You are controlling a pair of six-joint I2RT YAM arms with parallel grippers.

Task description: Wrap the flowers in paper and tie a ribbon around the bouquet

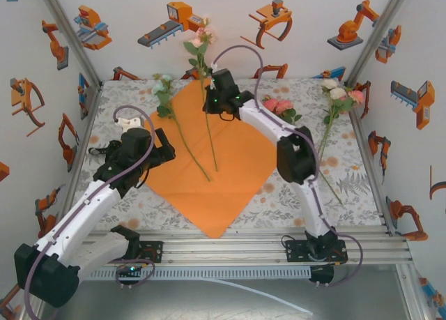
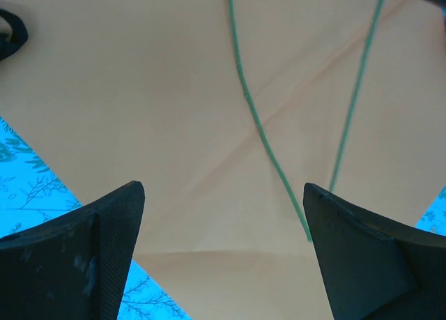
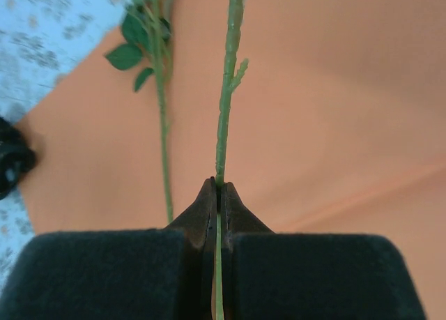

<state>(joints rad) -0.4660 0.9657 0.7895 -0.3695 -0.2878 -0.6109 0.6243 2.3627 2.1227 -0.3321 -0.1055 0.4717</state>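
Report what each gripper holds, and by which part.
Right gripper pinches the pink flower by its stem, about midway. Left gripper is open, holding nothing.

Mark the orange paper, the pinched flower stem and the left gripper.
paper [image 1: 240, 163]: top external view, bare area near its centre.
pinched flower stem [image 3: 223, 125]: right wrist view, mid-stem under the side shoot.
left gripper [image 2: 223, 194]: left wrist view, midway between its open fingertips.

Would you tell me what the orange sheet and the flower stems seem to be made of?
The sheet is probably matte paper: it lies flat and keeps faint fold creases. The stems are likely moulded plastic: uniformly green, with stubby nubs.
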